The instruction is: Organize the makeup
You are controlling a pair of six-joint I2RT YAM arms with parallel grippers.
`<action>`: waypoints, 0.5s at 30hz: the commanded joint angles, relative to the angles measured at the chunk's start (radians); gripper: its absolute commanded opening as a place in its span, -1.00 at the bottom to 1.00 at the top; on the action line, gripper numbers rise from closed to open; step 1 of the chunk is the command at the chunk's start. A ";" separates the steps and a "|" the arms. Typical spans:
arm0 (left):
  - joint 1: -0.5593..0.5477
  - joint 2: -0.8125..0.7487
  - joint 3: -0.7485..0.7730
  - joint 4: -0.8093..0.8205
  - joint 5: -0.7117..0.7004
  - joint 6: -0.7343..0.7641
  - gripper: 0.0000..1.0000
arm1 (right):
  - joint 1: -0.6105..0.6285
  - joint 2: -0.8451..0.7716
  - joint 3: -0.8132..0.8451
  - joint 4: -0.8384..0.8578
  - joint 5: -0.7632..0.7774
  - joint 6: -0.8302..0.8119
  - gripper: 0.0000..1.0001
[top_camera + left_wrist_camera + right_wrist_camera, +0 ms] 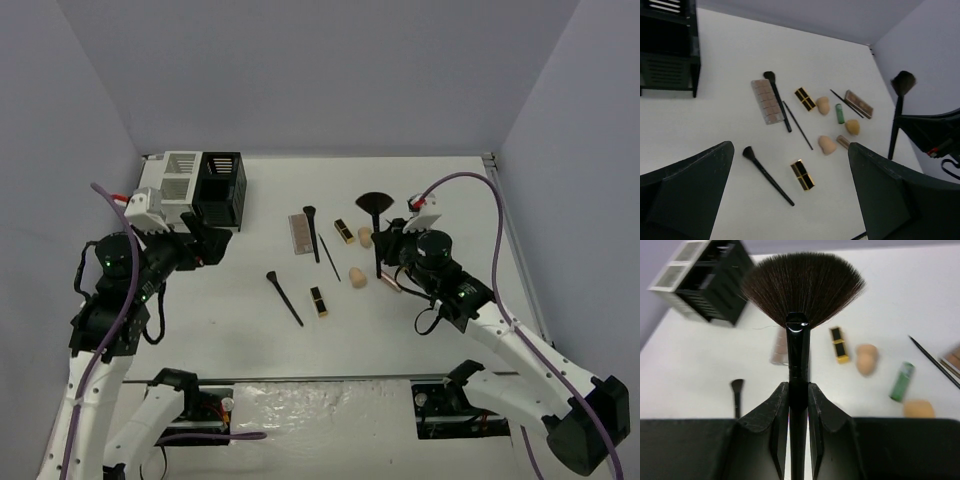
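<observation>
At the left rear of the white surface (230, 330), a white bin (172, 178) and a black bin (222, 185) stand side by side. Just in front of them the left claw (208, 245) hangs with fingers spread wide, holding nothing. The makeup lies across the middle: a palette (299, 234), thin black brushes (285, 297), black-and-gold lipsticks (319, 301) and peach sponges (358, 279). On the right, the right claw (798, 400) pinches the handle of a fan brush (800, 285), bristles pointing away from the arm.
</observation>
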 commanded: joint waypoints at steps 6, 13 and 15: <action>-0.289 0.217 0.133 0.327 -0.007 -0.108 0.86 | 0.132 0.141 0.066 0.496 -0.284 -0.120 -1.00; -0.460 0.329 0.128 0.451 -0.192 -0.094 0.61 | 0.190 0.246 0.135 0.603 -0.303 -0.108 -1.00; -0.484 0.351 0.119 0.492 -0.223 -0.095 0.52 | 0.199 0.256 0.141 0.619 -0.302 -0.099 -1.00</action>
